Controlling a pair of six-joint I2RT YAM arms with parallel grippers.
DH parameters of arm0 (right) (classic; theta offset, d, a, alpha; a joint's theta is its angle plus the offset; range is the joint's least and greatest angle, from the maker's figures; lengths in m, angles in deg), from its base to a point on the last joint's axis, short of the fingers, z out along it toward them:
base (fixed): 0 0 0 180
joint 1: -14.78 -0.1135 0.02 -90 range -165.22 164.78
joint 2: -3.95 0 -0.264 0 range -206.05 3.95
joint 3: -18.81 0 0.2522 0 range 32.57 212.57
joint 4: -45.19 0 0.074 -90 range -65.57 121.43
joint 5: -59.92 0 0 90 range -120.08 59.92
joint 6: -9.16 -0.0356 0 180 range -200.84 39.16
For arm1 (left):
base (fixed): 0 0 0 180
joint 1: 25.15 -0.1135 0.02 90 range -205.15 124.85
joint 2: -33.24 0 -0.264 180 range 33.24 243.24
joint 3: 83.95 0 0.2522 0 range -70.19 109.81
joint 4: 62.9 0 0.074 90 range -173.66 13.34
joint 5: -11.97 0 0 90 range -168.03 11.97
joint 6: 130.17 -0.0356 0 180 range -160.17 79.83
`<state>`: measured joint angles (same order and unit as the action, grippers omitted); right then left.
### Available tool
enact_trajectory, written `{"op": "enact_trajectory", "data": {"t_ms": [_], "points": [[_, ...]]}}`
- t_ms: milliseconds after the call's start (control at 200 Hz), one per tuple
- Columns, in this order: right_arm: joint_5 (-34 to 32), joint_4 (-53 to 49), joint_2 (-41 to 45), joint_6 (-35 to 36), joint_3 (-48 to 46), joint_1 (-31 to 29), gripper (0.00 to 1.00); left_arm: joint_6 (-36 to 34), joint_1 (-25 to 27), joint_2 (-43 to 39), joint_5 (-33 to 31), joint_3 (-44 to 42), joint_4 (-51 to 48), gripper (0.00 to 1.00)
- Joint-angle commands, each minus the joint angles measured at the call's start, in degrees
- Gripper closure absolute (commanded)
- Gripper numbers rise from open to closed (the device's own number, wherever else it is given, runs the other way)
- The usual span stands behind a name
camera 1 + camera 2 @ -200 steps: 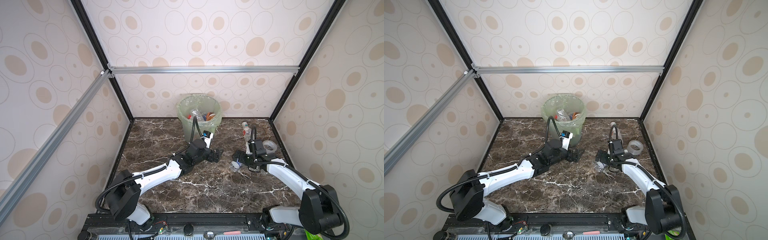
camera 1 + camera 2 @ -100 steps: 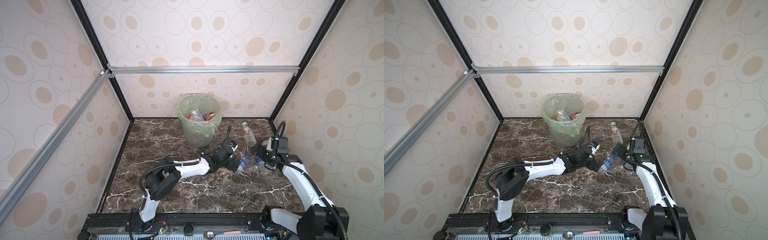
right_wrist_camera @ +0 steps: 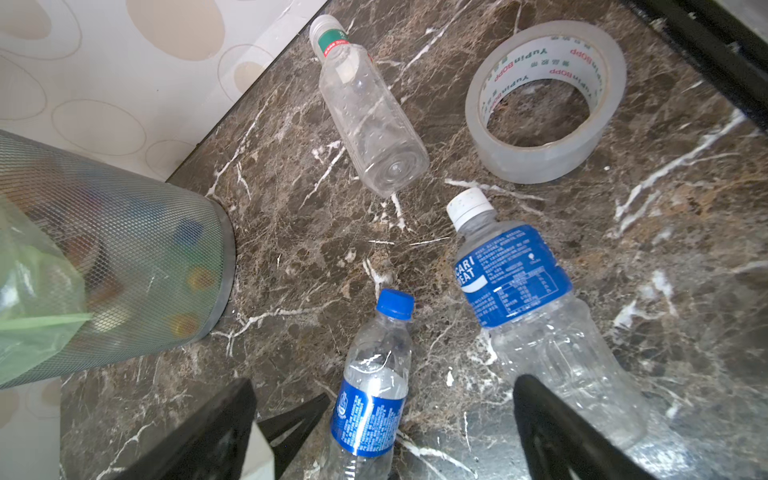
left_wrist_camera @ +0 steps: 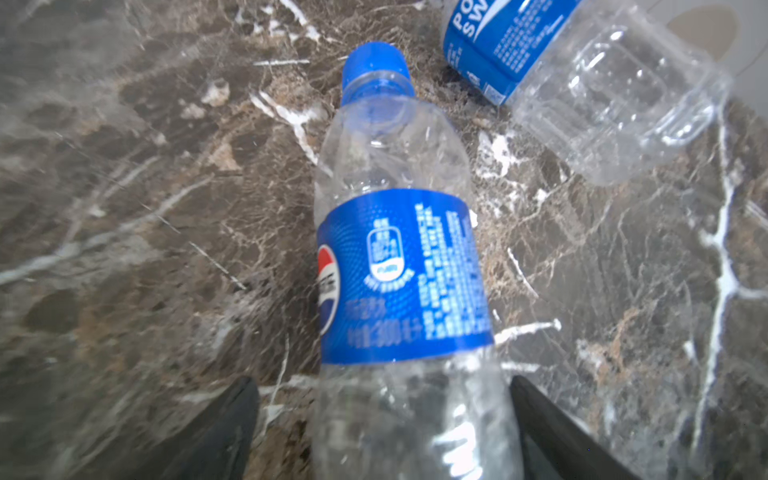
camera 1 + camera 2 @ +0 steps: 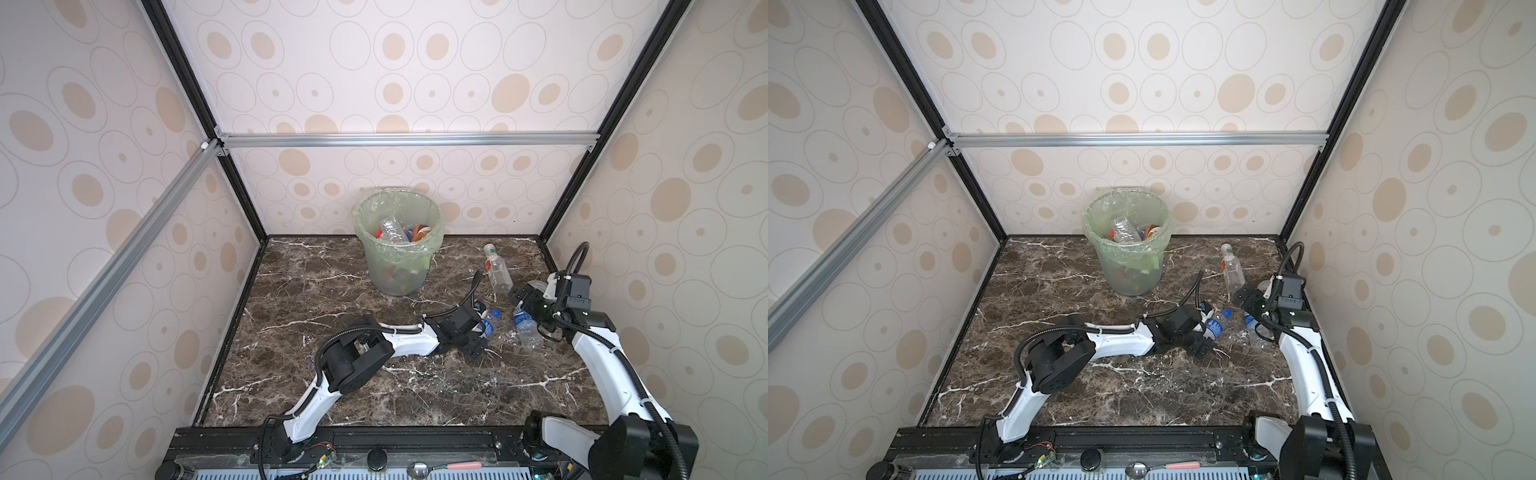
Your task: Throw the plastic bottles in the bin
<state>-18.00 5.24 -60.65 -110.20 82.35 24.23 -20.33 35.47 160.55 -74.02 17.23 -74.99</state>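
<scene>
Left claw (image 4: 382, 380) stands open astride a clear, blue-labelled plastic bottle (image 4: 399, 274). Right claw (image 3: 382, 380) gapes wide, holding nothing.

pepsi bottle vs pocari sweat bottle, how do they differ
The Pepsi bottle has a blue cap, the Pocari Sweat bottle a white one. The Pepsi bottle is slimmer than the Pocari Sweat bottle. The Pepsi bottle lies inside the open left gripper, the Pocari Sweat bottle outside it. Both are clear, blue-labelled, lying down.
</scene>
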Motion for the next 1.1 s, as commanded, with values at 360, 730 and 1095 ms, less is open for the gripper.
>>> {"op": "enact_trajectory", "data": {"t_ms": [360,730,1095], "points": [[5.11,2.86,-0.74,-2.32,-0.79,0.23,0.0,0.46,-1.06,-3.14,0.75,-2.37,4.75,0.49],[11.22,11.71,-2.04,-9.43,-2.56,-6.84,0.0,4.47,-5.16,-17.89,0.04,-14.03,13.88,0.48],[13.14,22.32,-5.54,-15.19,-2.49,-14.61,0.05,5.64,-5.16,-22.51,0.16,-15.56,15.53,0.47]]}}
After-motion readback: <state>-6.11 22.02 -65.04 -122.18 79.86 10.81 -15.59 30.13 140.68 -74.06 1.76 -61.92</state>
